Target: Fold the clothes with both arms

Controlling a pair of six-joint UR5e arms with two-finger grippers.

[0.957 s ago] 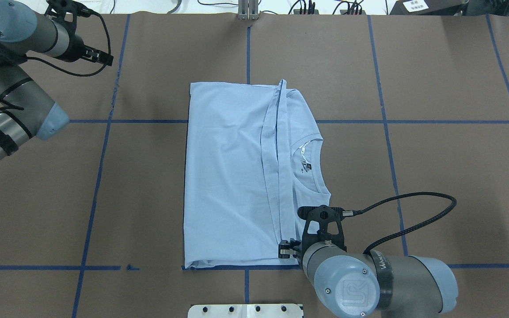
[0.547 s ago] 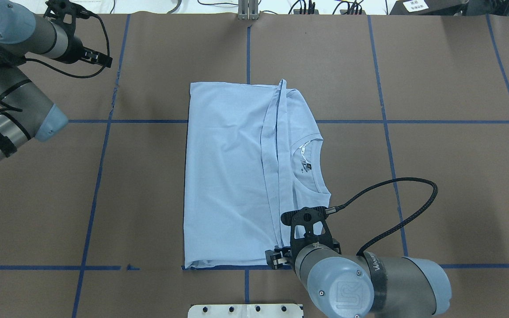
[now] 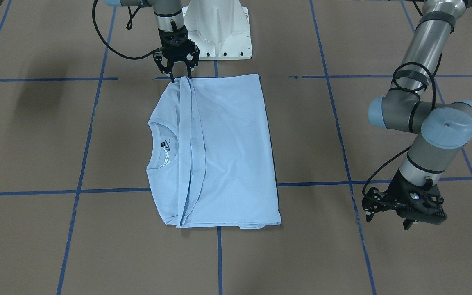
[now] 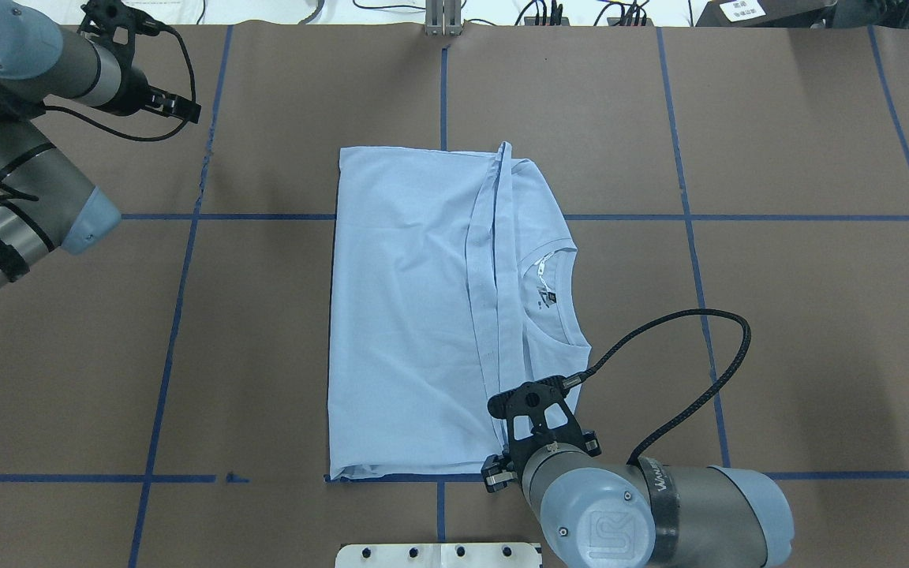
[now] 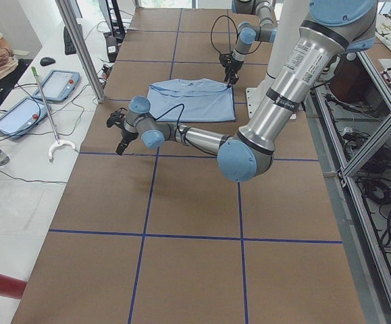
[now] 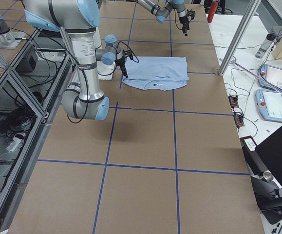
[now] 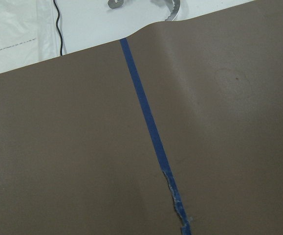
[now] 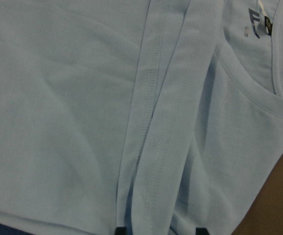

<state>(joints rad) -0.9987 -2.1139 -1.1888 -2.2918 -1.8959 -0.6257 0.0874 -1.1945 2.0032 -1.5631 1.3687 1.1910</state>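
Just before the pedestal base (image 3: 219,37), the T-shirt (image 4: 407,315) is lying folded, likely limp and light. Your right gripper (image 3: 180,76) is straddling the end of its folded-over strip, jaws spread, so pinch all layers there. Left gripper (image 4: 185,108): open.

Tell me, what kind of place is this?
Probably a robotics lab: a left arm and right arm at a table gridded with blue tape, a T-shirt laid out, control tablets alongside.
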